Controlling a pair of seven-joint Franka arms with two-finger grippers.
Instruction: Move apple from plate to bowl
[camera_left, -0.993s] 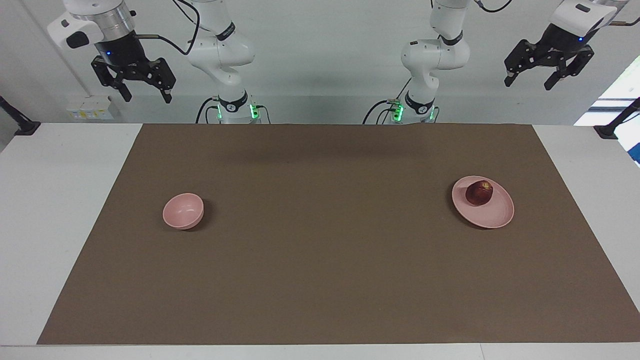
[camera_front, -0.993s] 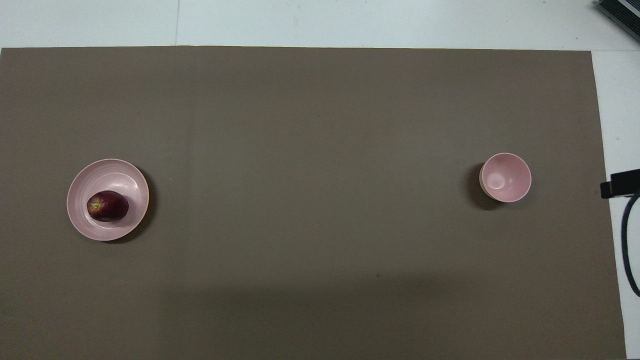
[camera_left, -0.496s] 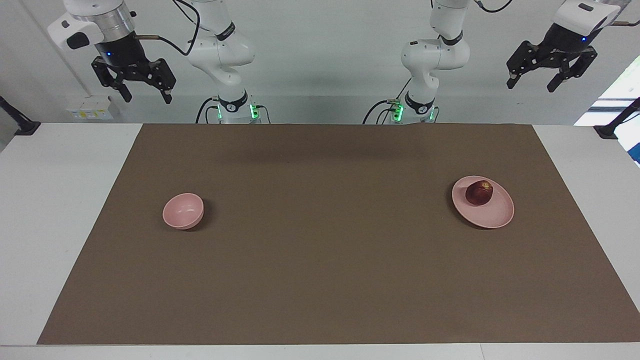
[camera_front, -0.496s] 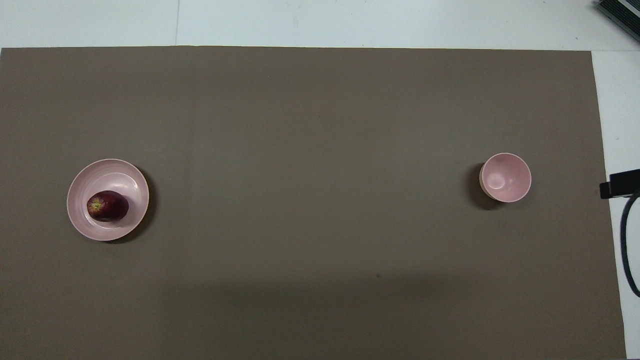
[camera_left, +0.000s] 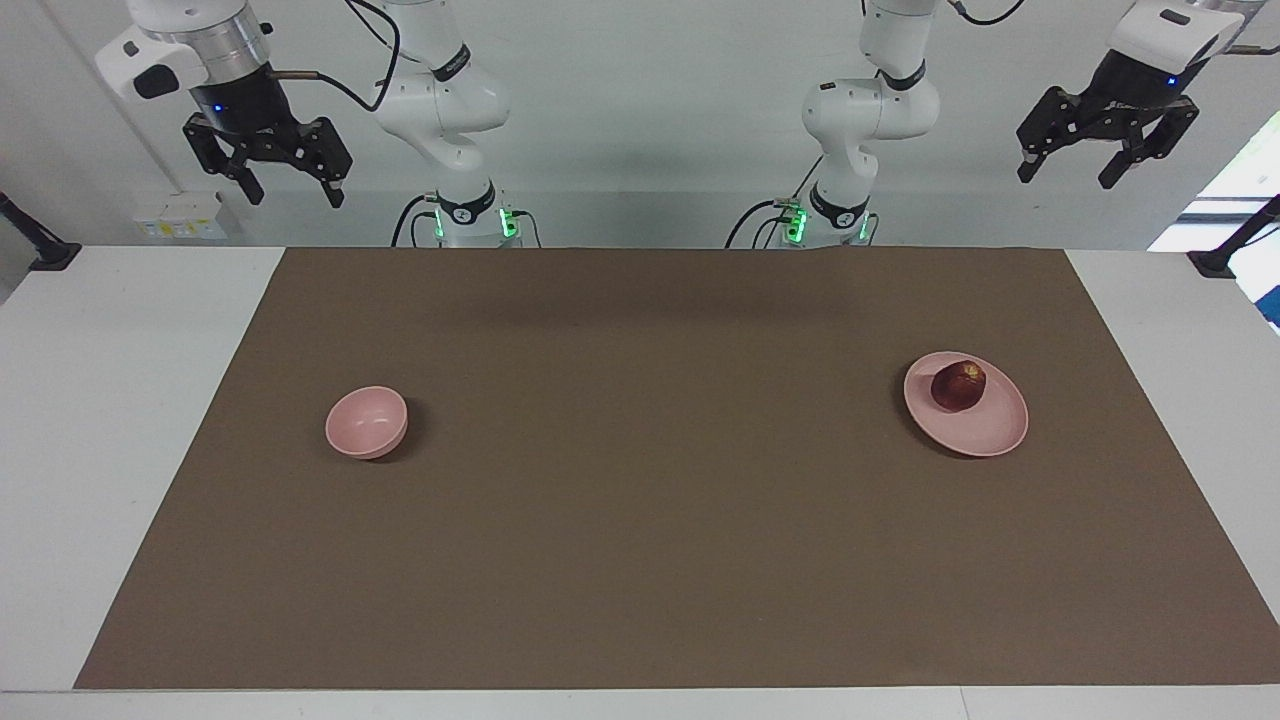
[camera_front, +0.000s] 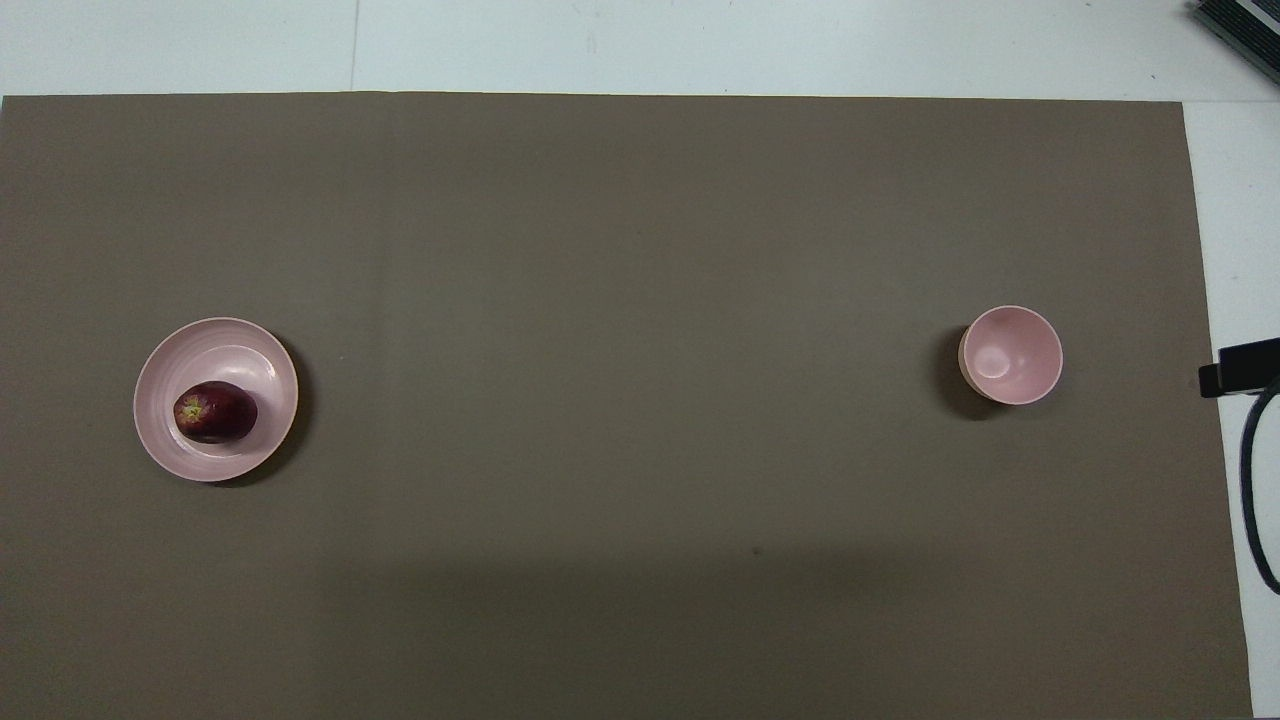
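Observation:
The dark red apple (camera_left: 958, 386) (camera_front: 214, 413) lies on the pale pink plate (camera_left: 985, 428) (camera_front: 240, 350), on the part of the plate nearer the robots, toward the left arm's end of the table. The small pink bowl (camera_left: 366, 422) (camera_front: 1011, 355) stands empty toward the right arm's end. My left gripper (camera_left: 1067, 179) hangs open high in the air above the table's edge at the left arm's end. My right gripper (camera_left: 295, 195) hangs open high above the edge at the right arm's end. Neither gripper's fingers show in the overhead view.
A brown mat (camera_left: 640, 560) (camera_front: 620, 250) covers most of the white table. A black part and cable (camera_front: 1245, 370) show at the edge of the overhead view beside the bowl.
My left gripper has shifted slightly. The right arm, apple, plate and bowl have not moved.

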